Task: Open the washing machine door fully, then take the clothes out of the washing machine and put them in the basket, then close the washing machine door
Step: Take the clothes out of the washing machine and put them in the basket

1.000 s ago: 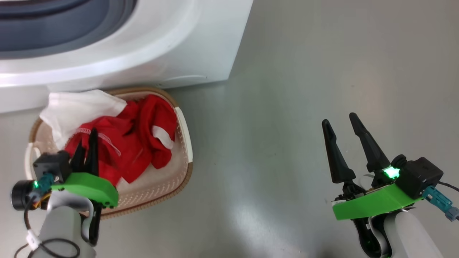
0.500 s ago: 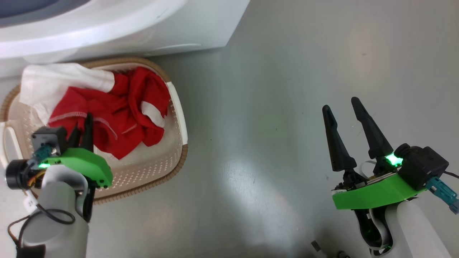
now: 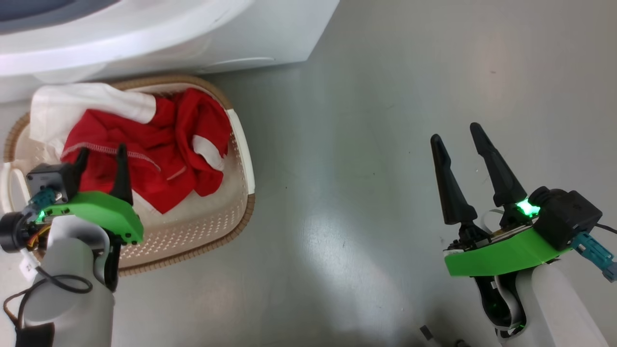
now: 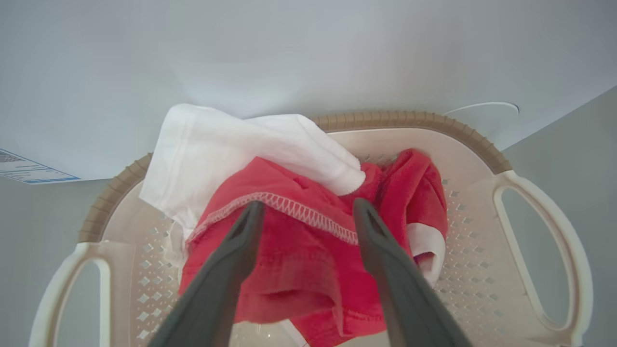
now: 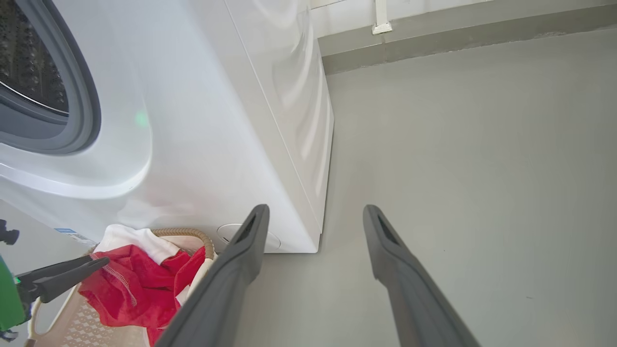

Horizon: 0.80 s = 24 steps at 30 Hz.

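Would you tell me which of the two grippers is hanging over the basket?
The left gripper, open above the red clothes in the basket; the right gripper is over bare floor.

We are counting one washing machine (image 3: pixel 193 33), bearing one label sticker (image 4: pixel 29 172). We are listing one basket (image 3: pixel 241 159), showing two side handles (image 4: pixel 511 179). We are entering the clothes (image 3: pixel 159 144) as one red heap, as we are not managing to separate the garments in it, and one white cloth (image 3: pixel 72 103). We are tallying two grippers, the left gripper (image 3: pixel 101 149) and the right gripper (image 3: pixel 455 132), each carrying two fingers.
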### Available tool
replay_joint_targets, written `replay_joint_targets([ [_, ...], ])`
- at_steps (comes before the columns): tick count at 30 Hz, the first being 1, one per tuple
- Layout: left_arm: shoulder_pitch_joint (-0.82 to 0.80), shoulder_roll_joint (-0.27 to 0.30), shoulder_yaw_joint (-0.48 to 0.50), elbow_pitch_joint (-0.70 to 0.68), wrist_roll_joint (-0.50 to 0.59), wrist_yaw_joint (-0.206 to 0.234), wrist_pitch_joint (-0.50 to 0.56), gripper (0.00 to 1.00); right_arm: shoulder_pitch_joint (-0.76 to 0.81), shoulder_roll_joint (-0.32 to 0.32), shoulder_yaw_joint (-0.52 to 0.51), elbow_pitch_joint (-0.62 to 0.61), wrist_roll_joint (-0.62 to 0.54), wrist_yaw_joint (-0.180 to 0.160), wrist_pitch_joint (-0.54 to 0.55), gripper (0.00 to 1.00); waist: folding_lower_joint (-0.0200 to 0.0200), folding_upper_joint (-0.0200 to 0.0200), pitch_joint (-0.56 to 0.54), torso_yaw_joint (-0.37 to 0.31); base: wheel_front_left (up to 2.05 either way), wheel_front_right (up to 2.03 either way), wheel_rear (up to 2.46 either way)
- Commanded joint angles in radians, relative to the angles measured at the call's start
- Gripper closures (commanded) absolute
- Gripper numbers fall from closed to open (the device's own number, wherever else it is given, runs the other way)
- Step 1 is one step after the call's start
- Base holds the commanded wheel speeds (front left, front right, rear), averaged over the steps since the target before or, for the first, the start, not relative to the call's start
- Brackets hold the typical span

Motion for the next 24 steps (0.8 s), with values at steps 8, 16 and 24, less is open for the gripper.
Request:
replay_joint_targets([
  [8,0.125,0.006,0.072,-0.062,-0.001,-0.003,-0.005,0.0,0.015,-0.002,0.033,0.005,0.003,0.007,-0.006,0.0,0.0,0.0,-0.105,-0.001,0.0,0.0,0.0],
  [16,0.227,-0.005,0.103,-0.161,0.008,-0.005,-0.005,0.0,0.045,-0.002,0.031,0.04,0.002,0.007,-0.006,0.0,0.0,0.0,-0.238,0.003,0.0,0.0,0.0],
  [24,0.336,-0.017,0.095,-0.297,-0.005,-0.005,-0.005,0.0,0.098,-0.002,0.022,0.074,-0.009,0.007,-0.006,0.0,0.0,0.0,-0.372,0.015,0.0,0.0,0.0],
])
